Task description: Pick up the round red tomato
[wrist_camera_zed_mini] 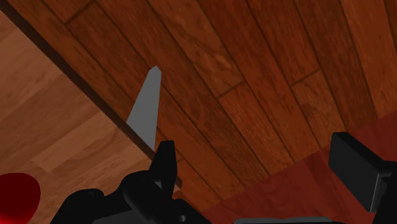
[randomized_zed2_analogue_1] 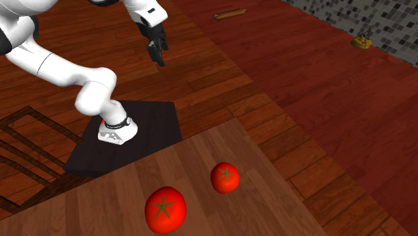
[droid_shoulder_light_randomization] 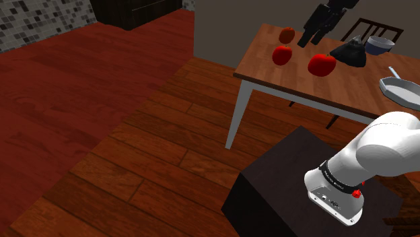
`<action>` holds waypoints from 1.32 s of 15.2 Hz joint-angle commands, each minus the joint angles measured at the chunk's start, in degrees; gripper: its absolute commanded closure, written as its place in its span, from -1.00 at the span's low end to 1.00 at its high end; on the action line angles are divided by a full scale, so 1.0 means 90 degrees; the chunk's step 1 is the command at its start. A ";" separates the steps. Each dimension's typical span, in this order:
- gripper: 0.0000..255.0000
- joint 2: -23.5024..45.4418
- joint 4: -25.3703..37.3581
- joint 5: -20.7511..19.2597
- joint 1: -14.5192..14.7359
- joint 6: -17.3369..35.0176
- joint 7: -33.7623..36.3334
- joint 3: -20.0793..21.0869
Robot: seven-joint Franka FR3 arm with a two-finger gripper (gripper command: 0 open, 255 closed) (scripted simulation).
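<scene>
– Tomato point(droid_shoulder_light_randomization: 322, 64) is sitting on the wooden table point(droid_shoulder_light_randomization: 350, 91) in the shoulder view. A second tomato point(droid_shoulder_light_randomization: 282, 55) is lying near it, and a darker red fruit point(droid_shoulder_light_randomization: 287, 34) further back. I'm not managing to tell which tomato is meant. The gripper point(droid_shoulder_light_randomization: 306, 39) is hanging high, touching none of them.

– And the second exterior view?

– Both are showing star-shaped stalk marks facing up. The tomato point(randomized_zed2_analogue_1: 165, 209) is looking the bigger. The second tomato point(randomized_zed2_analogue_1: 225, 178) is lying nearer the table's corner, apart from it.

– The wrist view?

– The fingers point(wrist_camera_zed_mini: 165, 162) are standing wide apart, gripping nothing. They're pointing past the table's edge and a grey table leg point(wrist_camera_zed_mini: 145, 108) towards the floor point(wrist_camera_zed_mini: 254, 63). A red patch point(wrist_camera_zed_mini: 16, 194) is peeking in beside one finger.

– How is it going to handle?

– I'm guessing light, smooth-skinned and slippery, and soft enough to bruise. I'm favouring coming down from above, with the fingers closing gently across the widest middle, either side of the stalk mark.
</scene>
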 commanded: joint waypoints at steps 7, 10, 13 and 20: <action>-1.00 0.0248 -0.0408 -0.0381 -0.0203 0.0942 -0.0875 -0.0714; -1.00 0.0490 -0.0500 -0.0519 -0.0287 0.1428 -0.1311 -0.1085; -1.00 0.0806 -0.0513 -0.0607 -0.0343 0.1913 -0.1753 -0.1468; -1.00 0.1799 -0.0233 -0.0534 -0.0314 0.2973 -0.2852 -0.2421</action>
